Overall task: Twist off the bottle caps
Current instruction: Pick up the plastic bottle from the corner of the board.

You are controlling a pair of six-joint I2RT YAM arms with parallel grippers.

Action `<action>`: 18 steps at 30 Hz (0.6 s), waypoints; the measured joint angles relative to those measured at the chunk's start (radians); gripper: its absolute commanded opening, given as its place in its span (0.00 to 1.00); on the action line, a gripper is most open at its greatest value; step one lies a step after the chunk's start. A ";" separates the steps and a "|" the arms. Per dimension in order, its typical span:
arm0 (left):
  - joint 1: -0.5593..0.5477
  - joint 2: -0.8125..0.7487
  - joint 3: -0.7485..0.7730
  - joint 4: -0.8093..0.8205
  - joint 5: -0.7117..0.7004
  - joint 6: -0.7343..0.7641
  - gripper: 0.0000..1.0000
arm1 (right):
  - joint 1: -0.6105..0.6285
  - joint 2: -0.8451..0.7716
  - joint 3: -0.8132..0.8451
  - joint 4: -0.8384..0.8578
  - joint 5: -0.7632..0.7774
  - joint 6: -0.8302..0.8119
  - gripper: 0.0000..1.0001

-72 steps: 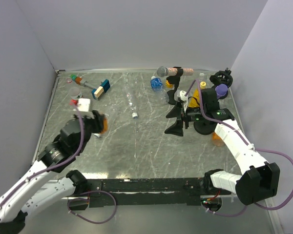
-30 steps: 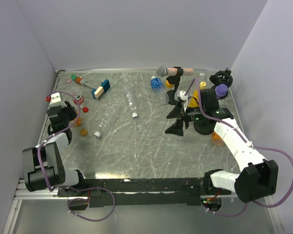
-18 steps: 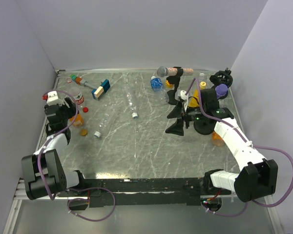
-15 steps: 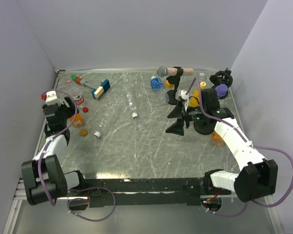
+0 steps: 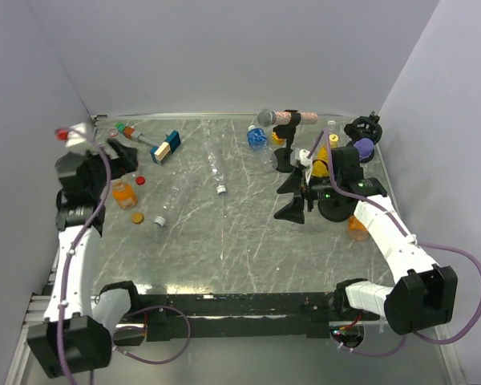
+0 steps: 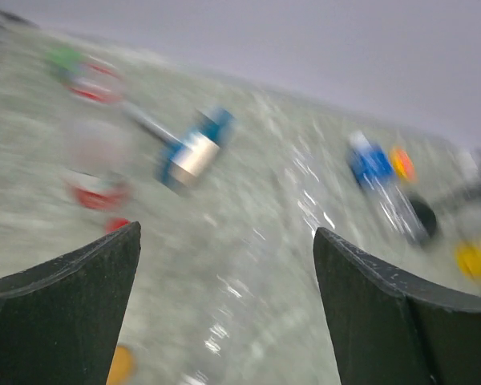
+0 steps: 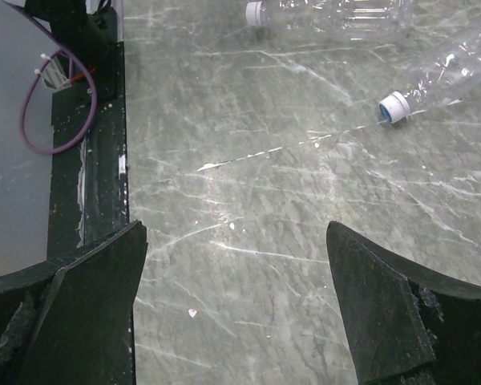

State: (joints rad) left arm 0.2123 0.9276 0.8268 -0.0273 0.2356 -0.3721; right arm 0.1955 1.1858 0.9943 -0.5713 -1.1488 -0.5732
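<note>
My left gripper [image 5: 119, 156] hangs open above the table's left side, nothing between its fingers [image 6: 64, 305]; its wrist view is blurred. A squat orange bottle [image 5: 122, 192] stands just below it, with loose orange [image 5: 136, 217] and red [image 5: 141, 180] bottle caps nearby. Two clear bottles lie mid-table, one with a white cap [image 7: 258, 12], one with a blue-white cap [image 7: 394, 106]. A blue-labelled bottle [image 5: 257, 138] lies at the back. My right gripper [image 5: 293, 186] stands wide open over bare table, empty. A yellow bottle [image 5: 321, 160] is behind it.
A blue-and-tan block on a stick [image 5: 165, 149] lies back left, with green and red caps [image 5: 124, 128] beyond it. A grey microphone [image 5: 266, 118] and a purple one [image 5: 363, 147] sit back right. Another orange bottle [image 5: 357, 226] is beside the right arm. The black front rail [image 7: 96, 120] borders the table.
The left gripper has opened and moved back from the squat orange bottle, which stays standing on the table. The right arm has barely moved.
</note>
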 measured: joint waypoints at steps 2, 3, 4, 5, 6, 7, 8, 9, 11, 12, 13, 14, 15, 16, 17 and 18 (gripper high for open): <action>-0.108 0.037 0.056 -0.093 -0.003 0.011 0.92 | 0.000 -0.001 0.000 -0.008 0.000 -0.012 0.99; -0.171 0.061 0.076 -0.141 -0.009 0.019 0.92 | 0.000 -0.001 0.000 -0.011 0.000 -0.016 0.99; -0.225 0.087 0.092 -0.187 -0.018 0.027 0.92 | 0.000 -0.001 0.000 -0.015 0.000 -0.021 0.99; -0.272 0.117 0.106 -0.231 -0.029 0.039 0.92 | -0.002 -0.001 0.000 -0.018 0.000 -0.024 0.99; -0.321 0.162 0.124 -0.287 -0.050 0.052 0.92 | -0.003 -0.001 0.000 -0.020 0.000 -0.027 0.99; -0.343 0.195 0.133 -0.314 -0.066 0.062 0.93 | -0.004 -0.001 0.000 -0.021 0.000 -0.028 0.99; -0.364 0.231 0.143 -0.345 -0.085 0.069 0.92 | -0.004 -0.001 0.000 -0.022 0.000 -0.029 0.99; -0.386 0.283 0.157 -0.385 -0.114 0.080 0.94 | -0.004 -0.001 0.000 -0.023 0.000 -0.031 0.99; -0.415 0.367 0.182 -0.436 -0.158 0.099 0.95 | -0.004 -0.001 0.000 -0.024 0.000 -0.032 0.99; -0.428 0.411 0.198 -0.460 -0.182 0.110 0.94 | -0.004 -0.001 0.000 -0.025 0.000 -0.032 0.99; -0.441 0.454 0.216 -0.480 -0.204 0.123 0.93 | -0.004 -0.001 0.000 -0.025 0.000 -0.033 0.99; -0.453 0.495 0.233 -0.495 -0.224 0.134 0.93 | -0.004 -0.001 0.000 -0.025 0.000 -0.034 0.99; -0.462 0.529 0.248 -0.507 -0.237 0.147 0.92 | -0.005 -0.001 0.000 -0.026 0.000 -0.035 0.99; -0.469 0.560 0.263 -0.519 -0.245 0.156 0.91 | -0.005 -0.001 0.000 -0.026 0.000 -0.035 0.99; -0.475 0.588 0.278 -0.529 -0.251 0.169 0.90 | -0.005 -0.001 0.000 -0.026 0.000 -0.035 0.99; -0.479 0.617 0.294 -0.537 -0.253 0.178 0.89 | -0.005 -0.001 0.000 -0.027 0.000 -0.035 0.99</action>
State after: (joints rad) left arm -0.2668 1.5448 1.1210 -0.5644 -0.0177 -0.1944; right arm 0.1905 1.1851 0.9943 -0.5980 -1.1492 -0.6086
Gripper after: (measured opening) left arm 0.917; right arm 0.992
